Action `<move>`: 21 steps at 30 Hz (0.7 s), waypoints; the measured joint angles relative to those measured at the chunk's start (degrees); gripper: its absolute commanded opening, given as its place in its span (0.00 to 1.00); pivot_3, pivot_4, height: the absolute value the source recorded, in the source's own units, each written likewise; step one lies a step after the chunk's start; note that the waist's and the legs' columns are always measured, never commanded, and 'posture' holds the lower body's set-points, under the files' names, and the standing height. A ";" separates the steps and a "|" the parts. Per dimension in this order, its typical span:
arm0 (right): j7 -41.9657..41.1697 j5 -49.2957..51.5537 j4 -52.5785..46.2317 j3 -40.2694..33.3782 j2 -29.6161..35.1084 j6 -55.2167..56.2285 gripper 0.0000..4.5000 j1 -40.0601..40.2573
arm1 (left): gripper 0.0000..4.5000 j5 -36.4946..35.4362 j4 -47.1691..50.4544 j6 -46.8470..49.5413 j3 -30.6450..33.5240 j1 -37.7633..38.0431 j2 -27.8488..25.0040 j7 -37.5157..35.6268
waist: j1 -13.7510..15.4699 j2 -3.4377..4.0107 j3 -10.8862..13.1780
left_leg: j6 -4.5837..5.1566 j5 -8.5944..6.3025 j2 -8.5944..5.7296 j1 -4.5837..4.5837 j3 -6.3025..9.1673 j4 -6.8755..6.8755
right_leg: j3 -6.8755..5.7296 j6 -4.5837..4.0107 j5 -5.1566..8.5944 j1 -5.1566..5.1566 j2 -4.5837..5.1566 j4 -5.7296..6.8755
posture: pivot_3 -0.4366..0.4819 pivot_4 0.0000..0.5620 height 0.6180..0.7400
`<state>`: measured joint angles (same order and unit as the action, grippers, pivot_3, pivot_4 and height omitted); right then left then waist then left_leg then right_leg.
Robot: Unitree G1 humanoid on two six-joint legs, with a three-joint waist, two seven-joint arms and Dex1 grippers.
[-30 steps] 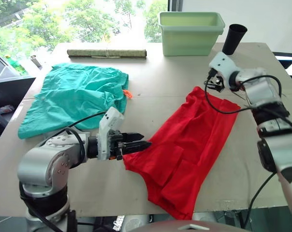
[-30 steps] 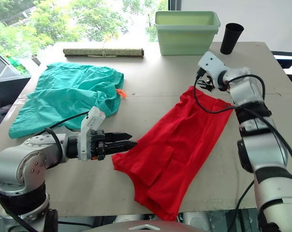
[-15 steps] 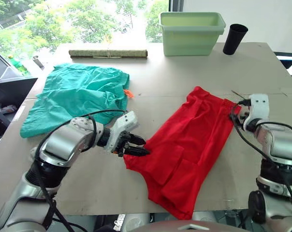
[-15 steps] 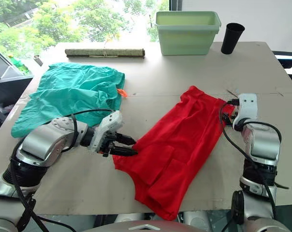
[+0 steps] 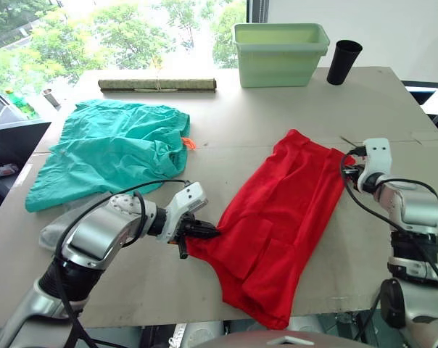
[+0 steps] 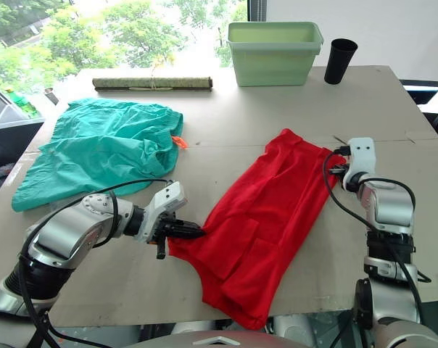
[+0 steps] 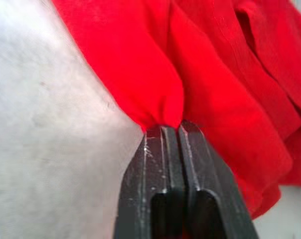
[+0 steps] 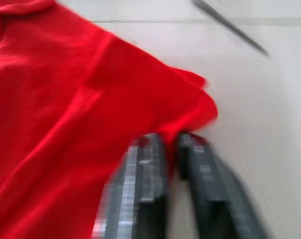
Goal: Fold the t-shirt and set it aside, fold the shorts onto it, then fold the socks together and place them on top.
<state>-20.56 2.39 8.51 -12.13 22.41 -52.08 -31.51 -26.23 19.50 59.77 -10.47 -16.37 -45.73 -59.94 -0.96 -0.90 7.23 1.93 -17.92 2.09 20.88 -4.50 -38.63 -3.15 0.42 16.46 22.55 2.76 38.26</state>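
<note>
The red t-shirt lies lengthwise on the table, partly folded, running from mid-table toward the near edge. My left gripper is shut on its left edge, and the left wrist view shows red cloth bunched at the closed tips. My right gripper is at the shirt's far right corner, and the right wrist view shows it shut with the red corner at its tips. The teal-green shorts lie crumpled at the left, orange cord showing. A pale grey-white patch beside my left forearm looks like the socks.
A pale green bin and a black cup stand at the back. A rolled mat lies along the far left edge. Bare table shows between the shorts and the shirt and behind the shirt.
Both grippers have gone from open to shut on the red shirt's edges. The right arm came down from the shirt's far corner to its right corner. The camera view shifted slightly.
</note>
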 measured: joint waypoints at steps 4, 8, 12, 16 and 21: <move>-0.41 -2.68 14.90 5.72 1.31 8.70 0.01 -8.83 | 0.00 -5.00 5.57 9.13 10.62 7.97 8.95 9.15 | -0.44 -0.08 -0.03 | 0.03 -0.02 0.01 -0.16 -0.21 0.01 | 0.22 0.00 -0.01 -0.01 0.03 0.02 | 0.48 0.27 1.00; -0.54 -6.61 36.18 12.21 -2.26 22.51 0.01 -21.95 | 0.00 -8.64 15.70 20.27 21.53 16.09 22.00 20.33 | -1.23 -0.06 0.00 | -0.01 0.00 0.04 -0.15 -0.23 0.19 | 0.21 -0.01 0.00 0.07 0.01 0.03 | 0.48 0.27 1.00; 0.03 -10.79 55.74 16.91 -6.98 36.30 0.01 -33.25 | 0.00 -7.64 25.80 26.59 27.00 21.51 39.36 32.84 | -0.87 -0.01 0.04 | -0.02 0.01 0.06 -0.03 -0.25 0.28 | 0.12 0.00 -0.01 0.08 0.03 -0.24 | 0.48 0.27 1.00; -0.21 -12.80 61.46 18.88 -8.86 41.96 0.14 -36.81 | 0.00 -6.72 28.58 28.75 27.38 20.62 44.80 38.05 | -0.34 -0.02 0.04 | -0.02 0.01 0.04 -0.04 -0.26 0.24 | 0.12 0.00 -0.01 0.05 0.06 -0.23 | 0.48 0.27 1.00; -6.97 -13.63 64.44 19.45 -5.44 48.96 0.55 -36.07 | 0.39 -8.93 29.36 32.28 36.06 17.79 43.36 37.62 | -0.04 0.02 0.07 | -0.03 0.02 0.06 -0.05 -0.26 0.24 | 0.09 -0.01 -0.01 0.05 0.06 -0.21 | 0.48 0.27 1.00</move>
<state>-27.53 -11.24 72.95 7.32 16.97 -3.12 -67.58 -35.15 48.86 92.05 25.60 1.43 -2.37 -22.31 -1.00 -0.88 7.29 1.89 -17.91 2.16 20.83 -4.76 -38.39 -3.06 0.41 16.45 22.60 2.82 38.05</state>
